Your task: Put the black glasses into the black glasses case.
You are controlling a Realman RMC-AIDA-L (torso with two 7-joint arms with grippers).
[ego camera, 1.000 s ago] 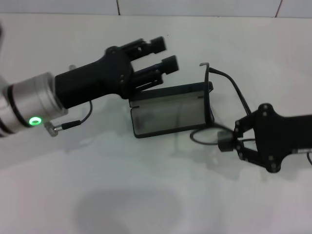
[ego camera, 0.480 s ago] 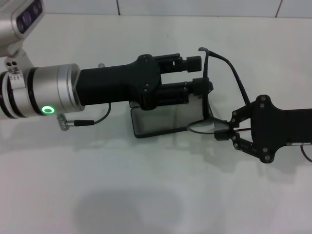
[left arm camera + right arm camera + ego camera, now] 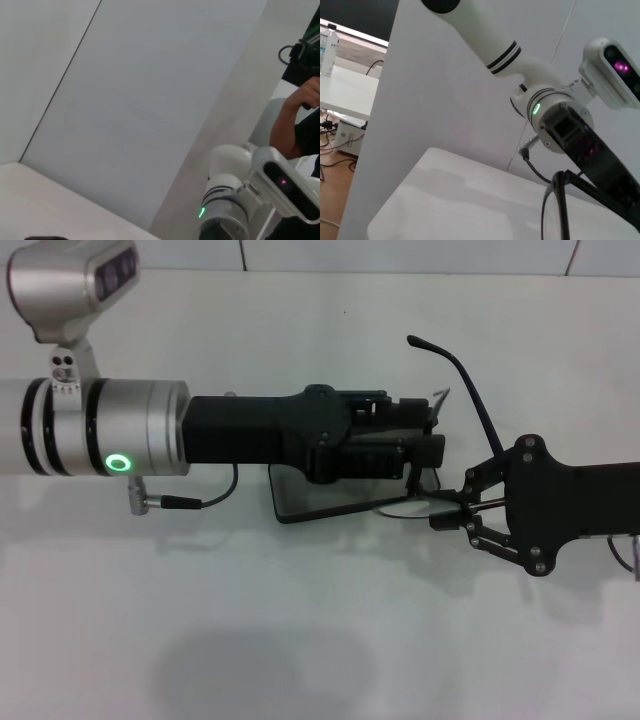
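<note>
In the head view the black glasses case [image 3: 292, 498] lies open on the white table; only its near left part with grey lining shows under my left arm. My left gripper [image 3: 424, 430] reaches across above the case, its fingers apart around a temple arm of the glasses. My right gripper [image 3: 446, 512] is shut on the front of the black glasses [image 3: 462, 370], holding them tilted at the case's right end, one temple arm pointing up and away. A lens [image 3: 402, 506] hangs over the case's right edge. The right wrist view shows the glasses frame [image 3: 561, 200] close up.
The white table [image 3: 300, 640] stretches out in front of the case, with a wall behind it. A cable [image 3: 185, 502] hangs from my left wrist beside the case. The left wrist view shows a wall and my right arm [image 3: 235, 210].
My left gripper has moved right and lower, over the case's lid. My right gripper has moved a little left with the glasses, bringing the lens over the case's right end.
</note>
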